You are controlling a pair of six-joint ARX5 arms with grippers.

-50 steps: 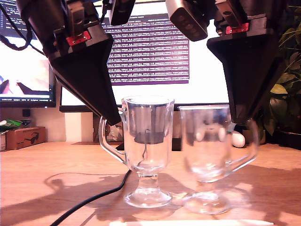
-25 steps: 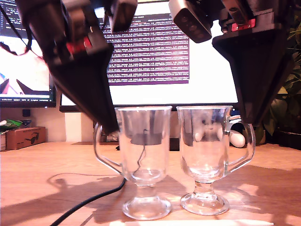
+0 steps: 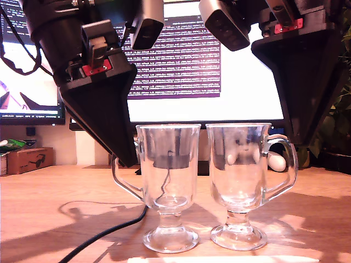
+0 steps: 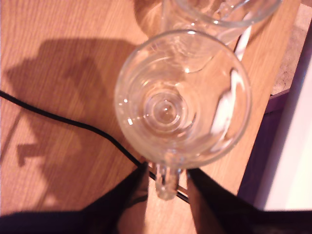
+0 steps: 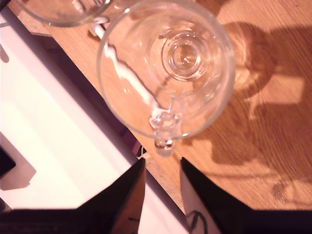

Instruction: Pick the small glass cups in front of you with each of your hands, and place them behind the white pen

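On the worktop (image 3: 49, 203) both glass cups stand upright side by side, just behind the white pen (image 3: 219, 259). At the exterior view's left, my first claw (image 4: 163, 178) sits parted around the first cup's (image 3: 167, 175) handle; at its right, my second claw (image 5: 162, 168) hangs parted above the second cup's (image 3: 241, 170) handle, clear of it.

Black cable (image 3: 104, 233) across wooden table (image 3: 49, 203), monitors (image 3: 181, 60) behind.
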